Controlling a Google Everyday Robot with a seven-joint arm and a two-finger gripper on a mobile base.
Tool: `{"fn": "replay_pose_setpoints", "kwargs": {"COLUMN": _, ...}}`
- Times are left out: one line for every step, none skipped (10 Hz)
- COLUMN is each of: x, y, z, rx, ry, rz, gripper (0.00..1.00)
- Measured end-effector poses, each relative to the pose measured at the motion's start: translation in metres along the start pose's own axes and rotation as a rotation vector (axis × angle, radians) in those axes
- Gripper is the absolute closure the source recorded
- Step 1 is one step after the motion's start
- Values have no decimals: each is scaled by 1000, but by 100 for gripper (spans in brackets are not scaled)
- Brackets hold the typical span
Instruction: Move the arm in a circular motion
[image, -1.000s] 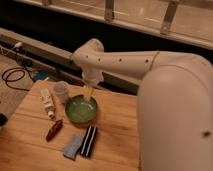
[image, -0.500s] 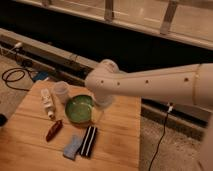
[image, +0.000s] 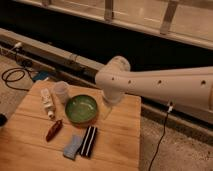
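The arm (image: 160, 82) is large, smooth and white, with small dark holes along it. It reaches in from the right edge, bends at a rounded joint (image: 116, 70) and points down. My gripper (image: 110, 106) hangs at its lower end, well above the wooden table (image: 117, 145), close to the right rim of a green bowl (image: 81, 109). It holds nothing that I can see.
On the table are a clear cup (image: 61, 91), a white bottle (image: 47, 102), a reddish-brown item (image: 53, 130), a blue sponge (image: 72, 146) and a black striped item (image: 89, 141). Cables lie on the floor at the left (image: 14, 76) and right (image: 162, 130). A long ledge runs behind.
The arm's lower end has swung to the right, from over the green bowl to beside its right rim. The objects on the table have not moved.
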Motion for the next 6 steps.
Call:
{"fn": "replay_pose_setpoints", "kwargs": {"x": -16, "y": -21, "z": 1, "rx": 8, "ry": 3, "rz": 7, "gripper": 20}}
{"fn": "replay_pose_setpoints", "kwargs": {"x": -35, "y": -45, "z": 3, "rx": 19, "ry": 8, "rz": 14, "gripper": 20}}
{"fn": "replay_pose_setpoints", "kwargs": {"x": -57, "y": -64, "z": 5, "rx": 22, "ry": 8, "rz": 14, "gripper": 20}}
{"fn": "replay_pose_setpoints", "kwargs": {"x": -87, "y": -80, "z": 8, "rx": 23, "ry": 7, "rz": 3, "gripper": 20}}
{"fn": "replay_pose_setpoints", "kwargs": {"x": -117, "y": -86, "z": 11, "rx": 20, "ry": 2, "rz": -16, "gripper": 20}}
{"fn": "replay_pose_setpoints", "kwargs": {"x": -139, "y": -90, "z": 14, "rx": 18, "ry": 0, "rz": -36, "gripper": 20}}
